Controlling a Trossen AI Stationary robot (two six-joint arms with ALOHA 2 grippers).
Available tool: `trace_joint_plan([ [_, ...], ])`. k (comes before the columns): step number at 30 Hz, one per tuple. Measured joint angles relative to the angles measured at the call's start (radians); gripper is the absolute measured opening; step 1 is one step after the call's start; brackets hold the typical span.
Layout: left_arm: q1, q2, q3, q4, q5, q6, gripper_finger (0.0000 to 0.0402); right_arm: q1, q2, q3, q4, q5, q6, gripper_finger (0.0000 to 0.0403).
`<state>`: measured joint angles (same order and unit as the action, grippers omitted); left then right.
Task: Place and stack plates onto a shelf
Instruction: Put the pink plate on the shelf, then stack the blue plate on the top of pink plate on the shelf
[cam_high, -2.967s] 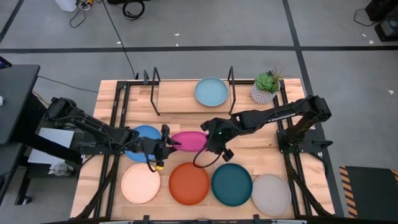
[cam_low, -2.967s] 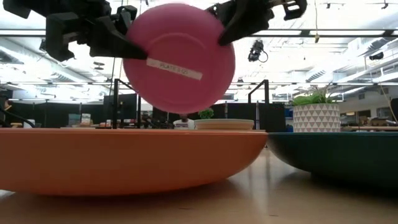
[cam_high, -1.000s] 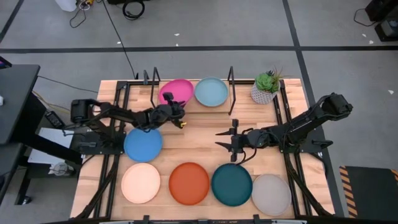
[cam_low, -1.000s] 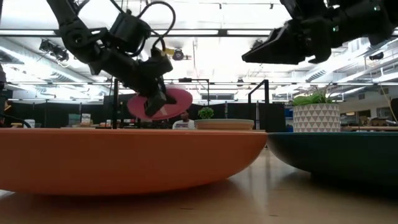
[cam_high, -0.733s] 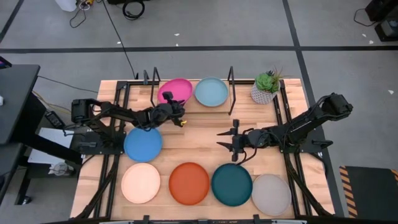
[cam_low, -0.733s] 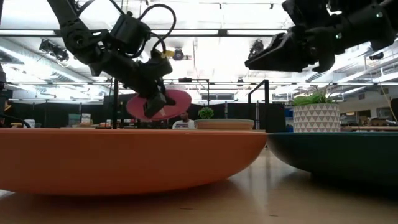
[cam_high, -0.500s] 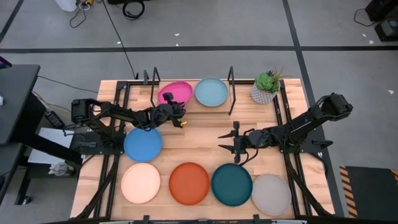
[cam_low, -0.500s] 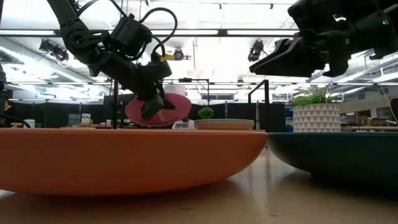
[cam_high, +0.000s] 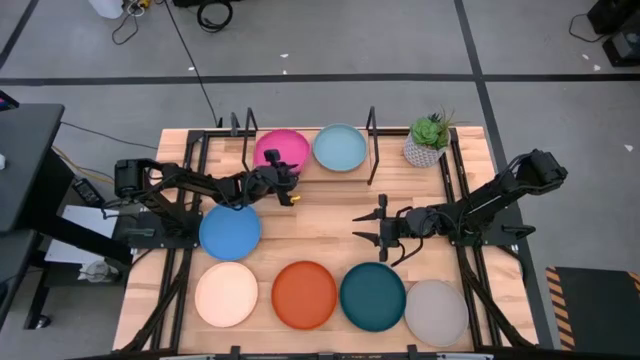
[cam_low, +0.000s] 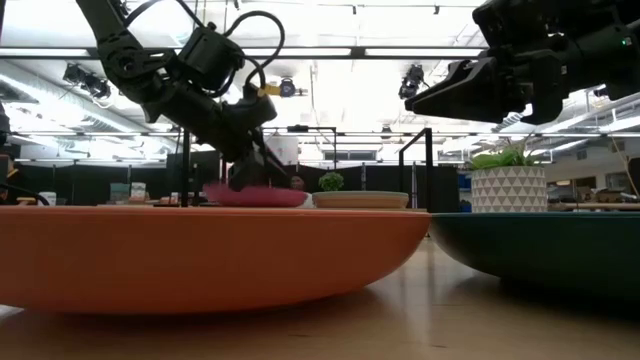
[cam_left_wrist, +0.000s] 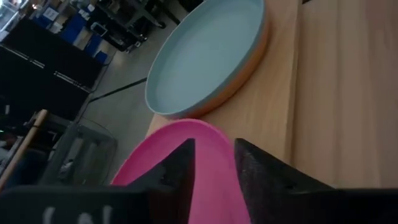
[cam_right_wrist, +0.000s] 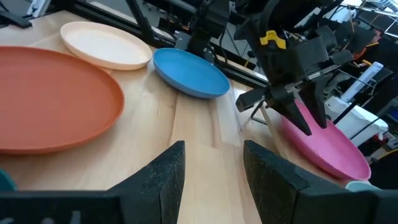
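From above: the left arm stretches across the table's left side, its left gripper (cam_high: 283, 177) reaching over the near edge of the magenta plate (cam_high: 279, 149), which lies on the shelf (cam_high: 310, 166) just beside the light blue plate (cam_high: 340, 147). The right arm extends low from the right, its right gripper (cam_high: 367, 229) hanging with fingers spread and empty over bare tabletop above the dark teal plate (cam_high: 372, 295). In the front row lie the cream plate (cam_high: 226, 294), the orange plate (cam_high: 304, 294), the dark teal one and the grey plate (cam_high: 436, 311); the blue plate (cam_high: 230, 231) sits behind them at left. A potted plant (cam_high: 428, 139) stands beside the shelf's right end.

At table height: the left gripper (cam_low: 247, 172) angles down onto the magenta plate (cam_low: 255, 195), now lying flat on the shelf. The right gripper (cam_low: 425, 100) hangs high, clear of everything. The orange plate (cam_low: 210, 255) fills the foreground.

Left wrist: the left gripper's fingers (cam_left_wrist: 264, 177) straddle the rim of the magenta plate (cam_left_wrist: 180, 158), slightly parted; whether they pinch it cannot be told. The light blue plate (cam_left_wrist: 208, 53) shows its tan outer side.

Right wrist: between its own spread fingers (cam_right_wrist: 273, 171), the right arm's camera sees the left gripper (cam_right_wrist: 292, 112) at the magenta plate (cam_right_wrist: 329, 146), with the blue plate (cam_right_wrist: 189, 71), cream plate (cam_right_wrist: 106, 43) and orange plate (cam_right_wrist: 53, 99) on the table.
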<state>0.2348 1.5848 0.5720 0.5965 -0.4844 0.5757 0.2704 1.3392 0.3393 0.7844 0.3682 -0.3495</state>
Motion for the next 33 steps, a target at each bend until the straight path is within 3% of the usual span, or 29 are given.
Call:
trace_joint_plan([
  [5, 0.000, 0.000, 0.000, 0.008, 0.004, -0.015, 0.0153, 0.000, 0.000, 0.000, -0.004, -0.001, -0.001, 0.0169],
  [12, -0.004, -0.017, 0.012, 0.013, 0.029, -0.103, 0.0155, -0.015, 0.000, 0.000, -0.023, -0.003, 0.015, 0.0169],
  [17, -0.014, -0.098, 0.110, -0.301, 0.165, -0.275, 0.0146, -0.038, 0.000, -0.014, -0.008, -0.005, 0.021, 0.0169],
  [22, -0.090, -0.122, 0.244, -0.704, 0.282, -0.446, 0.0144, -0.075, 0.000, -0.018, 0.028, -0.038, -0.079, 0.0169],
  [27, -0.195, -0.116, 0.328, -1.064, 0.296, -0.675, 0.0144, -0.120, 0.001, -0.018, 0.060, -0.076, -0.161, 0.0169],
  [33, -0.307, -0.115, 0.337, -1.266, 0.311, -0.951, 0.0144, -0.194, 0.000, -0.018, 0.069, -0.246, -0.177, 0.0169],
])
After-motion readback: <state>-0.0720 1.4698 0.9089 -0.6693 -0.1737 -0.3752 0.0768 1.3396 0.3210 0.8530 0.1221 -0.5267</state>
